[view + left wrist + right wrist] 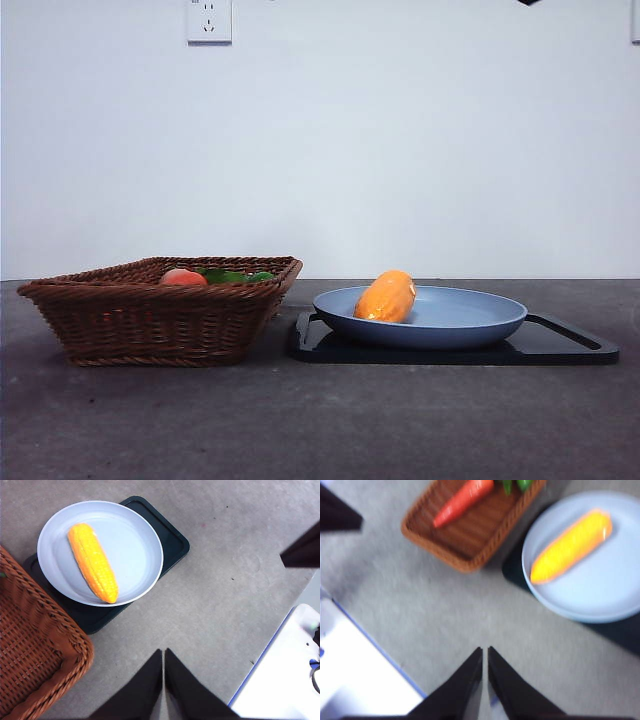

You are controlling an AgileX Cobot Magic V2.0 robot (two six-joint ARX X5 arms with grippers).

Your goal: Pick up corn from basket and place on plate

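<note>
On the grey table [150, 420], the corn [386, 297] lies flat across the plate [470, 318]; both arms' jaws closed, empty

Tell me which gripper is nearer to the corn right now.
Cannot tell. The corn lies on the plate. The left gripper and the right gripper are both shut, both raised above bare table, well away from it, holding nothing.

Looks like a lab test bench: a bare white wall [400, 150] with one power socket [209, 20], a plain grey tabletop [320, 420], and toy food props staged in a wicker basket [150, 320].
</note>
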